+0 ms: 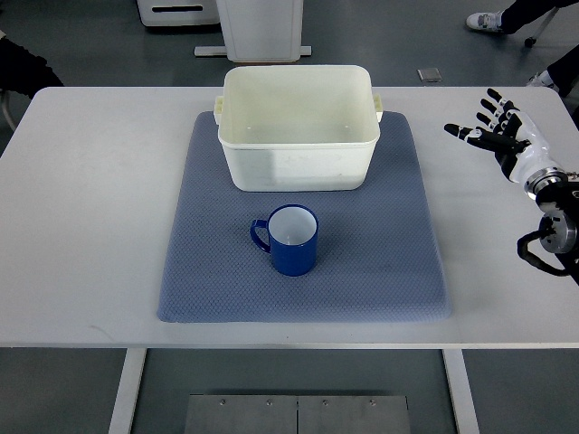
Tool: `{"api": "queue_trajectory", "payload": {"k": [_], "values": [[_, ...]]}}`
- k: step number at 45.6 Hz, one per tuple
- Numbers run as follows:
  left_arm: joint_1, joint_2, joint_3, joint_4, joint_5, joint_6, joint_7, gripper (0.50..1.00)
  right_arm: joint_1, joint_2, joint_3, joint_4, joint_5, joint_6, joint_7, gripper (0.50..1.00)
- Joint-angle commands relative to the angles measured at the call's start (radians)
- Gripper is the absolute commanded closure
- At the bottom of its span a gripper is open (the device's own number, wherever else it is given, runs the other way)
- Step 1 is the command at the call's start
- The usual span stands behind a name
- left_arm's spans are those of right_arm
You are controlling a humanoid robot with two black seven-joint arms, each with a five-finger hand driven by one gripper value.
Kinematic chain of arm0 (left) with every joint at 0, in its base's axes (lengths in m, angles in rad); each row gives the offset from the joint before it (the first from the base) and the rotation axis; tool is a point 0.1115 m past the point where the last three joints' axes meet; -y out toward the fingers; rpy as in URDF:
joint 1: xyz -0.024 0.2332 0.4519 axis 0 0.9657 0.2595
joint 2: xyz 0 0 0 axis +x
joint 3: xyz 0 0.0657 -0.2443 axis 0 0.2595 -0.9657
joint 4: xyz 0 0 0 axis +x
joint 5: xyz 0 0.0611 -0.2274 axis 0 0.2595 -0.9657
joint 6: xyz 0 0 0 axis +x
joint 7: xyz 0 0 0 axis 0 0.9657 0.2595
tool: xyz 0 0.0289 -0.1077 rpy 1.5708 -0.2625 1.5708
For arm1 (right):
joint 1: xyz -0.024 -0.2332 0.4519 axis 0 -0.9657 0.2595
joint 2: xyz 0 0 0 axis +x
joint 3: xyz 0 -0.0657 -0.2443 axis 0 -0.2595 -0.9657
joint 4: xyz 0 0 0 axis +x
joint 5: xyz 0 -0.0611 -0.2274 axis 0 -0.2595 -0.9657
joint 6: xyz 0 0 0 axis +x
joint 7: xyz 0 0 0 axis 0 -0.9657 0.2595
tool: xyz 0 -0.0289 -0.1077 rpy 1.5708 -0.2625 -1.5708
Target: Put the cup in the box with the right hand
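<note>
Right hand (500, 136) is hovering at the right edge of the frame with fingers spread and empty, so it is needing to swing left to the blue cup (291, 239) sitting upright at centre, just below the white box (297, 128).

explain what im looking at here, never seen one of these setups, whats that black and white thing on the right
That thing is the right hand of a humanoid robot, a mechanical hand with black and white fingers, spread open and holding nothing. Its arm comes in from the picture's right edge. The left hand is out of view.

There is one picture, from a camera on the robot's side looking steeply down on a white table.

On the table lies a blue-grey textured mat. On the mat sits a cream plastic rectangular box, open on top and empty. Nearer the camera, apart from the box, stands a dark blue mug with a white inside, upright, handle pointing left. The robot is meant to put it in the box.
</note>
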Motion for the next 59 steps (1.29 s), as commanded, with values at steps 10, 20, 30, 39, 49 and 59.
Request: {"api": "queue_trajectory", "payload": {"k": [10,20,30,39,49,59], "values": [[0.001,0.0,0.0,0.0,0.0,-0.001,0.0,0.5,0.001,0.0,0.0,0.002,0.0,0.002,0.0,0.502],[0.001,0.0,0.0,0.0,-0.001,0.002,0.0,0.5,0.0,0.0,0.0,0.0,0.0,0.002,0.0,0.502],[0.001,0.0,0.0,0.0,0.0,0.002,0.0,0.5,0.0,0.0,0.0,0.002,0.0,0.002,0.0,0.502],[0.001,0.0,0.0,0.0,0.0,0.002,0.0,0.5,0.0,0.002,0.0,0.006,0.0,0.002,0.0,0.502],[0.001,0.0,0.0,0.0,-0.001,0.002,0.0,0.5,0.003,0.0,0.0,0.006,0.0,0.002,0.0,0.502],[0.001,0.0,0.0,0.0,-0.001,0.002,0.0,0.5,0.006,0.0,0.0,0.006,0.0,0.002,0.0,0.502]]}}
